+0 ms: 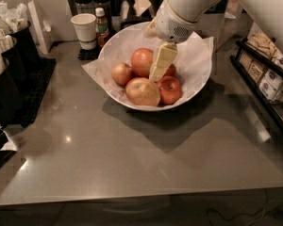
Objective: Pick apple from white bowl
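Observation:
The white bowl (198, 76), wide and lined with crinkled white paper, stands at the back middle of the grey counter (132, 159). It holds several apples: a reddish one at the back (140, 60), a small one on the left (121, 73), a large yellow-red one in front (142, 92) and a red one on the right (170, 90). My gripper (155, 76), cream coloured under a white arm (184, 8), reaches down from the upper right into the bowl's middle. Its tip is among the apples, just above the front one and partly hiding one behind it.
A small white paper cup (86, 29) and a small bottle (102, 26) stand behind the bowl to the left. Black holders with white packets (9, 55) line the left edge. A black rack with boxes (269, 74) stands at the right.

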Tool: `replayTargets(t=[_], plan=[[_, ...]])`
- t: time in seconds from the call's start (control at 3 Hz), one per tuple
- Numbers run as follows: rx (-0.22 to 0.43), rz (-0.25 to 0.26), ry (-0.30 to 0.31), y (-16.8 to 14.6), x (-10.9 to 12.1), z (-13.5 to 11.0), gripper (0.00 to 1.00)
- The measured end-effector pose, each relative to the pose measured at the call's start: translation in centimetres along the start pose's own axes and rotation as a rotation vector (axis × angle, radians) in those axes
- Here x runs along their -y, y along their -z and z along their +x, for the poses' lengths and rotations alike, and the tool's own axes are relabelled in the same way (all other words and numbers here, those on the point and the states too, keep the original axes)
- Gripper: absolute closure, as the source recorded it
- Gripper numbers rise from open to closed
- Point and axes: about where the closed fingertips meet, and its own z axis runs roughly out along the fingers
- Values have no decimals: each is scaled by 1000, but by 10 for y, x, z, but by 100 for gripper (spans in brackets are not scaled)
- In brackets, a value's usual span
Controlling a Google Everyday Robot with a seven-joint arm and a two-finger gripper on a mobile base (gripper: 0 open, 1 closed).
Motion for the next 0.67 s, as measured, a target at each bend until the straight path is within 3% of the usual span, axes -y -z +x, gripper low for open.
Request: replayTargets(t=[0.67], plan=[[-50, -5, 64, 10, 9, -2, 13]])
